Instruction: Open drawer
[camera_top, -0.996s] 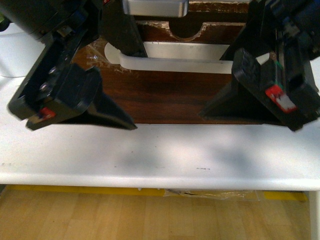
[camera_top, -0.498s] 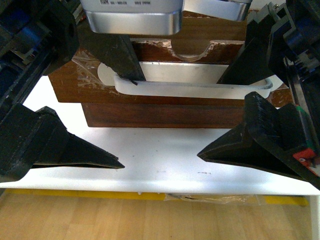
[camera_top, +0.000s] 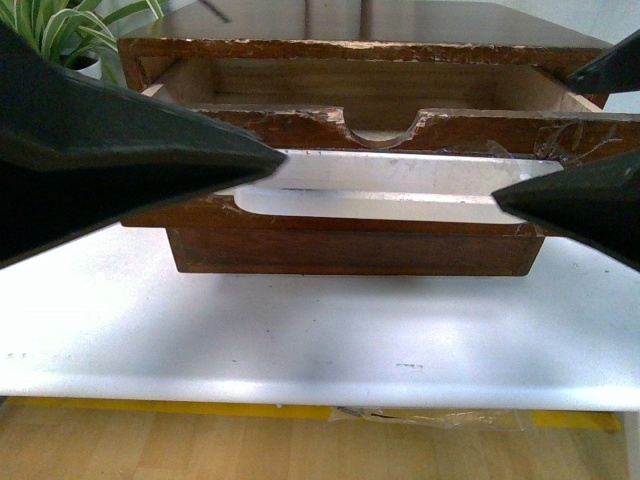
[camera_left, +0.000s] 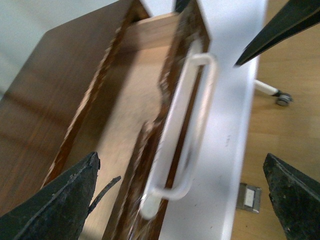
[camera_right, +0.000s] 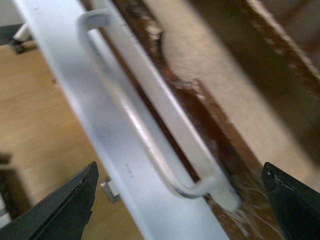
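Observation:
The dark brown drawer with the half-round notch stands pulled out of its cabinet, its bare wooden inside showing. Its white bar handle is free; nothing grips it. One finger of my left gripper fills the left foreground of the front view. My right gripper is open at the right edge. In the left wrist view my left gripper is open wide above the handle. In the right wrist view my right gripper is open above the handle. Both are empty.
A plain-fronted lower drawer sits shut under the open one. The cabinet stands on a white table above a wooden floor. A green plant is at the back left. A caster wheel is on the floor.
Both arms have drawn back from the drawer front toward the camera. The arm that was at the handle is gone from it. The drawer's open inside now shows.

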